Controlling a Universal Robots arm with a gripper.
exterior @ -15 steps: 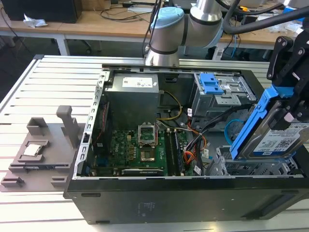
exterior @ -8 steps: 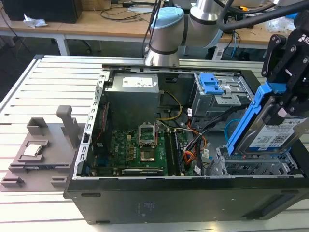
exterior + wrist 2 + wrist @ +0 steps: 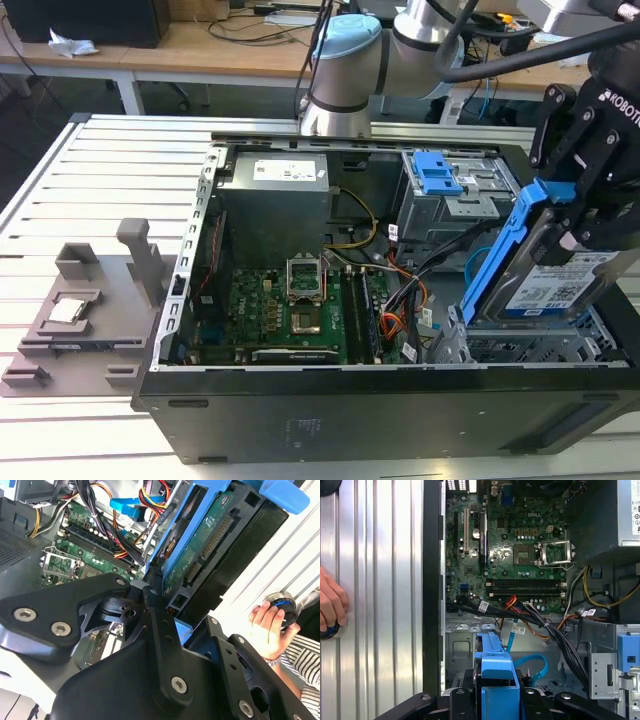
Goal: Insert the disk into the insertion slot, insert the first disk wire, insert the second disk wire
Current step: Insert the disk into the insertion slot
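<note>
The disk (image 3: 562, 285), silver-grey with a white label in a blue carrier, hangs tilted at the exterior view's right, and my gripper (image 3: 572, 215) is shut on it. Its lower edge is just above the insertion slot (image 3: 525, 347), the low perforated cage in the case's near right corner. In the second wrist view the disk (image 3: 210, 535) shows its green board between my black fingers (image 3: 156, 617). The first disk wire (image 3: 514, 601), a red-orange bundle, lies loose beside the motherboard. The second disk wire (image 3: 536, 666), light blue, curls on the case floor near the carrier (image 3: 495, 667).
The open computer case (image 3: 300, 395) lies on a slatted metal table (image 3: 90, 190). A taller cage with a blue latch (image 3: 437, 173) stands behind the slot. A grey fixture (image 3: 80, 305) sits at the exterior view's left. A person's hand (image 3: 330, 605) rests on a knob beside the case.
</note>
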